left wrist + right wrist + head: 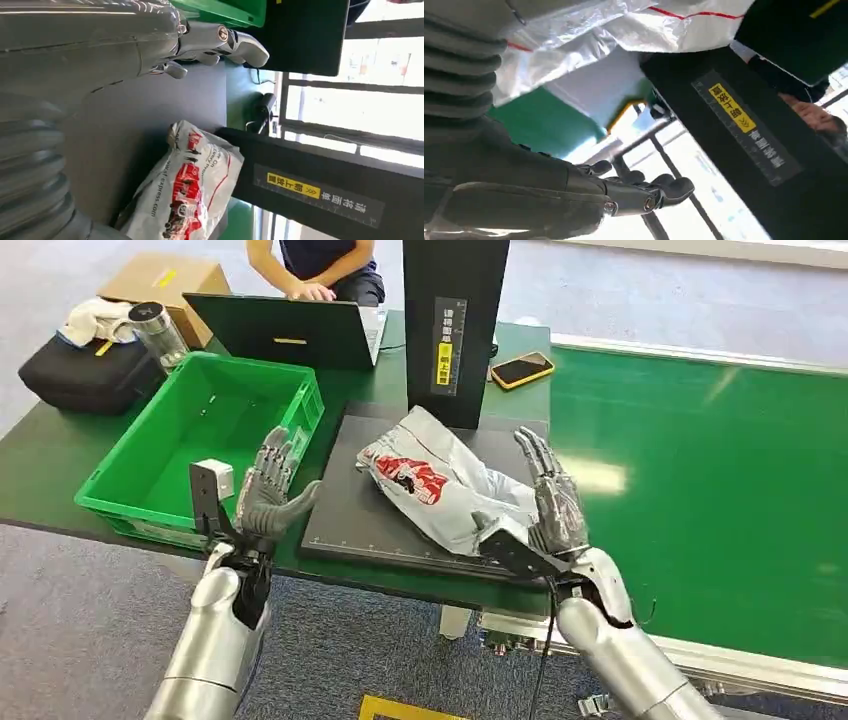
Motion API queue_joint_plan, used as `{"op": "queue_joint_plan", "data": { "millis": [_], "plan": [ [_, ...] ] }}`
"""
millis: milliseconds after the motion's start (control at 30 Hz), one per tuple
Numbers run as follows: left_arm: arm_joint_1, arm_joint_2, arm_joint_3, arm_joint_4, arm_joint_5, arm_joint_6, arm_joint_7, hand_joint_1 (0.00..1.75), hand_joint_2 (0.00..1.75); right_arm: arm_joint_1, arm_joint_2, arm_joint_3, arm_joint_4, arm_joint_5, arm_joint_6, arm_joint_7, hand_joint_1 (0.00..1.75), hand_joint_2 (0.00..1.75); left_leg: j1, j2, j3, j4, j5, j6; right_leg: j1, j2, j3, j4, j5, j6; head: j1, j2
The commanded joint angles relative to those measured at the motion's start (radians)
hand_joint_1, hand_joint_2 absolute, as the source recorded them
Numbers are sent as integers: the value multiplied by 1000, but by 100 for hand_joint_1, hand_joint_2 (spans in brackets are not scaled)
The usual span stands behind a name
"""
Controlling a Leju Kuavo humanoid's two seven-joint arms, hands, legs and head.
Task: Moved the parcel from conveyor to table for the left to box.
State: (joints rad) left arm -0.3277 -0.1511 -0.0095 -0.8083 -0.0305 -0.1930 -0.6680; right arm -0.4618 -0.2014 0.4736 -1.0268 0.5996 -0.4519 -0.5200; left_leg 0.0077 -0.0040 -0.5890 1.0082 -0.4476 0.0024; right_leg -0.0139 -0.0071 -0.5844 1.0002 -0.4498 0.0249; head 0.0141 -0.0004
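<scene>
1. right robot hand point(552, 508): fingers apart and straight, holding nothing; it stands at the parcel's conveyor-side edge, touching or just beside it, cannot tell which
2. left robot hand point(268, 492): fingers spread, empty; raised between the green crate point(130, 502) and the black pad point(345, 515), apart from the parcel
3. parcel point(440, 485): one; grey-white poly mailer with red print, crumpled, lying on the black pad on the desk point(45, 455), between the two robot hands, nearer the right one; already off the green conveyor point(700, 490)
4. handling, a judgement: looks soft, light, slick film, will sag and slide; best taken by wrapping the bulky middle or pinching a gathered fold, not a flat edge; not fragile by the look
5. green crate: one, beside the left robot hand, nothing inside
6. beyond the parcel: one black upright post point(455, 320); one phone point(521, 369)
7. farthest: one laptop point(285, 332); one person behind it
</scene>
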Motion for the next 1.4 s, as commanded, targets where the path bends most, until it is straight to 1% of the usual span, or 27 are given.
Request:
{"op": "queue_joint_plan", "data": {
  "millis": [33,67,100,133,233,267,300,333,400,433,500,533,567,667,767,800,867,900,1033,1067,1133,1167,1233,1267,1333,1367,1400],
  "plan": [
    [10,30,-16,1,4,5,1,0,175,149,63,-275,-150,-241,181,1,0,0,0,0,2,-1,0,-1,0,0,2,-1,0,-1,0,0],
    [10,30,-15,2,4,8,0,0,175,172,75,-320,-159,-301,216,2,0,0,0,0,4,-2,0,-1,0,0,3,-2,-1,-2,0,0],
    [9,29,-15,2,4,8,0,0,175,181,73,-326,-162,-303,221,-3,0,0,1,-1,2,-1,0,-1,1,-1,2,-1,0,-1,0,0],
    [9,29,-15,2,4,8,-1,0,175,184,72,-328,-164,-304,222,-5,0,0,1,-1,4,-2,0,-1,1,-1,4,-2,-1,-2,0,0],
    [3,26,-18,2,-5,11,-1,0,175,253,125,-459,-239,-415,266,-13,0,0,0,0,2,-1,0,-1,0,0,2,-1,-1,-2,0,0],
    [0,23,-19,2,-6,3,-1,0,175,281,143,-502,-271,-468,299,-4,0,175,1,-1,1,-1,0,-1,1,-1,1,-1,-1,-1,0,0],
    [-3,20,-15,2,-3,0,-1,0,175,306,155,-544,-298,-550,363,12,0,175,1,-1,3,-2,0,-1,1,-1,3,-1,-1,-2,0,0],
    [-8,16,-10,6,5,-12,2,0,175,330,164,-577,-317,-585,396,16,0,175,1,-2,1,-1,0,-1,1,-2,2,-1,-1,-1,0,0],
    [-13,8,-9,11,6,-26,4,0,175,370,202,-641,-351,-605,419,16,0,175,0,-2,1,-1,0,-1,1,-3,2,-1,-1,-1,0,0],
    [-15,3,-8,12,1,-23,4,0,175,388,217,-662,-367,-597,439,15,0,175,1,-3,3,-2,0,-1,1,-3,3,-1,-1,-2,0,0],
    [-18,1,-24,12,-12,-37,-2,0,175,400,229,-663,-371,-560,432,25,0,175,1,-3,3,-2,-1,-1,1,-3,3,-1,-2,-2,0,0],
    [-20,-5,-24,11,-12,-34,-1,0,175,403,234,-658,-370,-555,431,24,0,175,1,-2,1,-1,-1,-1,1,-2,1,-1,-1,-1,0,0],
    [-22,-5,-33,11,-18,-47,-7,0,175,402,237,-646,-364,-521,431,38,0,175,1,-3,3,-2,-1,-1,1,-3,3,-1,-2,-2,0,0],
    [-36,-11,-60,9,-36,-72,-28,0,175,394,250,-613,-341,-433,430,72,0,175,1,-1,1,-1,-1,-1,1,-1,1,-1,-1,-1,0,0],
    [-70,-25,-85,15,-54,-78,-30,0,175,377,265,-600,-312,-377,435,86,0,175,1,-1,2,-1,-1,-1,1,0,2,-1,-1,-2,0,0],
    [-79,-21,-112,5,-79,-79,-30,0,175,375,263,-592,-304,-357,441,93,0,175,1,-1,1,-1,-1,-1,1,-1,0,0,-1,-2,0,0],
    [-131,-28,-148,67,-125,-53,-30,0,175,363,266,-579,-282,-326,445,100,0,175,1,-2,1,0,-1,-1,1,-1,1,-1,-1,-2,0,0],
    [-166,-24,-211,89,-211,19,-30,0,175,356,265,-569,-271,-296,443,109,0,175,1,-1,1,0,-1,-1,1,0,0,0,0,-2,0,0],
    [-308,-52,-340,232,-385,124,-27,0,175,332,267,-556,-244,-256,466,125,0,175,1,-3,0,0,0,-1,1,-3,1,0,-1,-1,0,0],
    [-317,-57,-339,240,-385,125,-25,0,175,331,267,-557,-242,-256,466,125,0,175,1,-3,0,1,0,-1,1,-3,0,0,0,-1,0,0],
    [-397,-83,-401,350,-475,151,-30,0,175,317,272,-567,-213,-243,475,131,0,175,1,-3,0,1,0,0,1,-3,1,0,0,-1,0,0],
    [-400,-87,-400,351,-474,150,-30,0,175,316,271,-567,-210,-243,475,131,0,175,1,-2,2,0,0,0,1,-2,3,-1,0,-1,0,0],
    [-427,-96,-475,389,-565,178,-4,0,175,304,268,-568,-185,-237,480,131,0,175,0,-1,1,0,0,0,0,-1,2,-1,0,-1,0,0],
    [-427,-100,-476,390,-567,179,-3,0,175,303,267,-569,-183,-237,480,131,0,175,0,-1,2,-1,0,0,0,-1,3,-2,0,-1,0,0],
    [-454,-112,-583,452,-691,180,62,0,175,297,262,-564,-163,-233,488,127,0,175,0,0,3,-1,0,0,0,0,3,-1,0,-1,0,0],
    [-454,-116,-584,461,-695,183,64,0,175,297,262,-564,-161,-233,488,126,0,175,0,0,1,0,0,0,0,0,2,-1,0,-1,0,0],
    [-464,-117,-635,487,-759,191,110,0,175,302,262,-563,-163,-233,489,124,0,175,0,0,3,-1,0,0,0,0,3,-2,0,-1,0,0]
  ]
}}
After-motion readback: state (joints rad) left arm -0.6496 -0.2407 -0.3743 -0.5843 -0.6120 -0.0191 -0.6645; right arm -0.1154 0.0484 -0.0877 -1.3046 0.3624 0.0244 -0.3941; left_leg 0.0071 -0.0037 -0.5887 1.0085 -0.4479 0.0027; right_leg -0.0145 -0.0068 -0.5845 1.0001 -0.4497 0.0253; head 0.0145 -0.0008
